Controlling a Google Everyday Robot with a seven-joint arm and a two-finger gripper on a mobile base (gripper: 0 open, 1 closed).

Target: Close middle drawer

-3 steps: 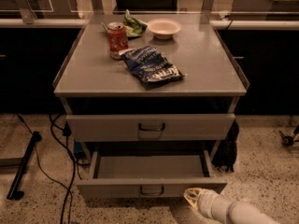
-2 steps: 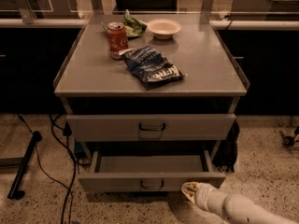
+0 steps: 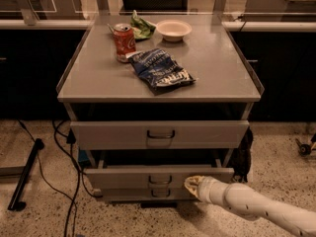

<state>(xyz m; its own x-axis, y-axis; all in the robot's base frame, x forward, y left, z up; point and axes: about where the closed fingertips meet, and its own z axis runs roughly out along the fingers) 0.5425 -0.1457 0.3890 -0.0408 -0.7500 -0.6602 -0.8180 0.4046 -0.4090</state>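
Gripper (image 3: 191, 184) comes first, low at about 5 o'clock in the camera view, at the tip of the white arm (image 3: 256, 209) that reaches in from the 4 o'clock corner. It rests against the front panel of the middle drawer (image 3: 123, 177), just to the 3 o'clock side of the small dark loop handle (image 3: 160, 179). It is clenched.

The middle drawer stands out a little from the cabinet, with a dark strip of its tray showing behind the panel, so by the look of it the push is well under way but not finished. A short stretch of travel remains before the front sits flush. Directly under it is the lowest drawer (image 3: 128, 194).

Above, toward 12 o'clock, is the taller top drawer (image 3: 108, 135). On the cabinet top (image 3: 98, 78) lie a blue chip bag (image 3: 160, 71), a red soda can (image 3: 125, 42), and farthest back a white bowl (image 3: 173, 30).
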